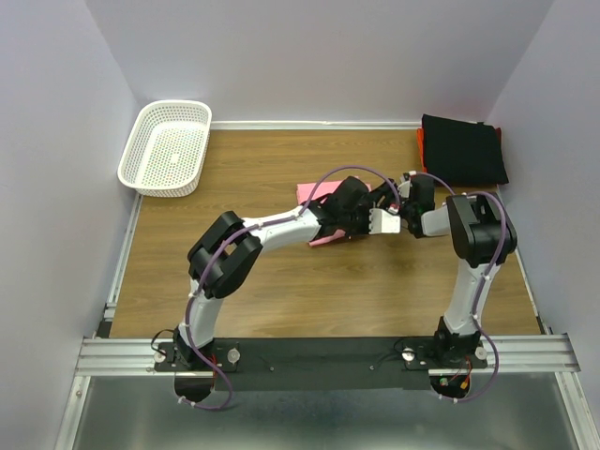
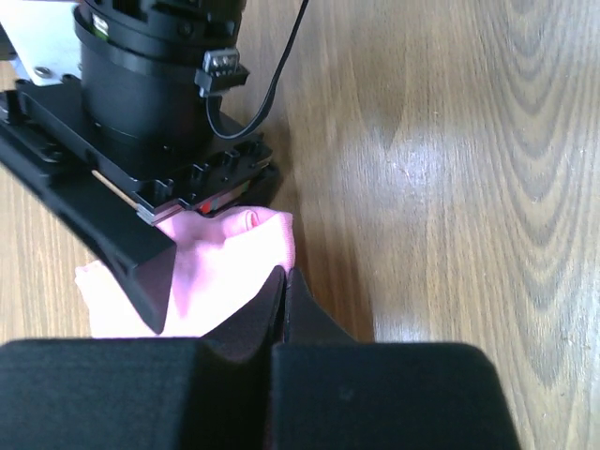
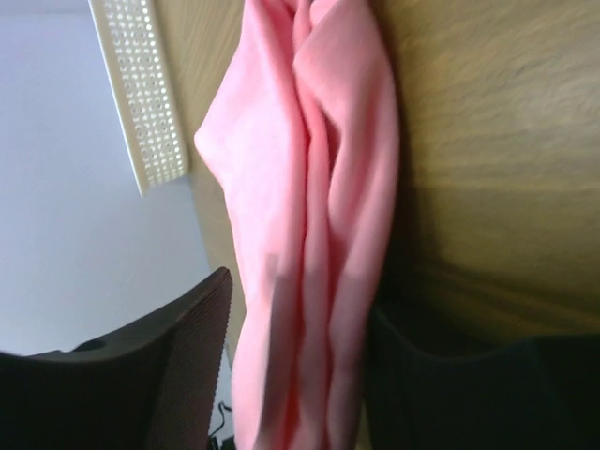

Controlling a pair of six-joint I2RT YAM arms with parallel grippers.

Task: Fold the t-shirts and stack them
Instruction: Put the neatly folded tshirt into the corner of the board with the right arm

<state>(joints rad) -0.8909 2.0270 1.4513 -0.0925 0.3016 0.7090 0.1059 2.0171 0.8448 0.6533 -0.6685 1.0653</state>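
Observation:
The pink t-shirt (image 1: pixel 315 191) lies bunched at the table's middle, mostly under both wrists. My left gripper (image 1: pixel 367 208) is shut, and in the left wrist view its tips (image 2: pixel 284 274) pinch the edge of the pink cloth (image 2: pixel 225 262). My right gripper (image 1: pixel 392 208) faces it from the right. In the right wrist view its fingers stand open on either side of a gathered column of the pink t-shirt (image 3: pixel 300 187), at about (image 3: pixel 300 309). The black t-shirt (image 1: pixel 462 150) lies folded at the back right on the orange-red one (image 1: pixel 419 141).
A white lattice basket (image 1: pixel 166 145) stands at the back left corner, and its rim (image 3: pixel 141 94) shows in the right wrist view. Grey walls close in the table on three sides. The two wrists are close together above the pink cloth.

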